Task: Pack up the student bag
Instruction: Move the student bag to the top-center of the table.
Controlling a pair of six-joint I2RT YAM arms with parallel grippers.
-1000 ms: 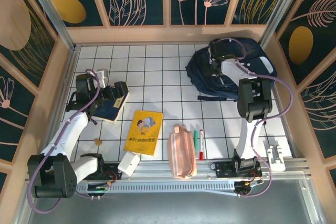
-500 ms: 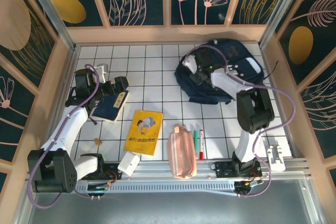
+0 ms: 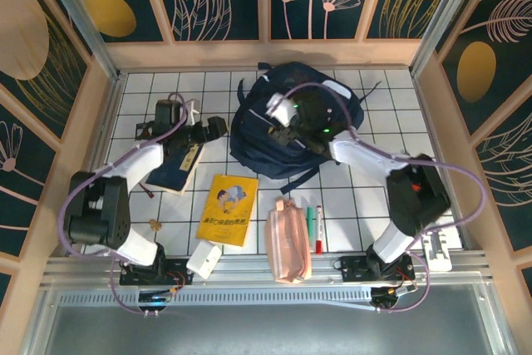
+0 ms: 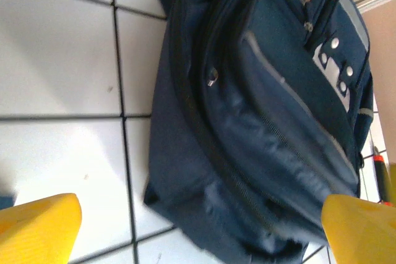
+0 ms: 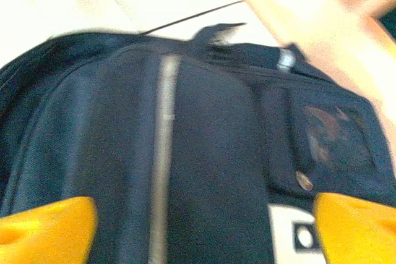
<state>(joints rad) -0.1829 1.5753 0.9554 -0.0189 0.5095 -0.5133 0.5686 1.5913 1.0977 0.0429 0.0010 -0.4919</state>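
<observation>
bag [image 3: 291, 122] looks zipped, flat on the surface [image 3: 212, 89], yellow book [image 3: 226, 209] just nearside of it | my right jaws spread over bag, pinching nothing | my left jaws spread, empty, beside bag | risk: slack cloth slips my pinch, bag slides onto book

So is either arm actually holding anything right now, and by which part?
No, nothing is held. The right gripper hangs open over the student bag, fingers spread wide. The left gripper is open too, short of the bag.
</observation>
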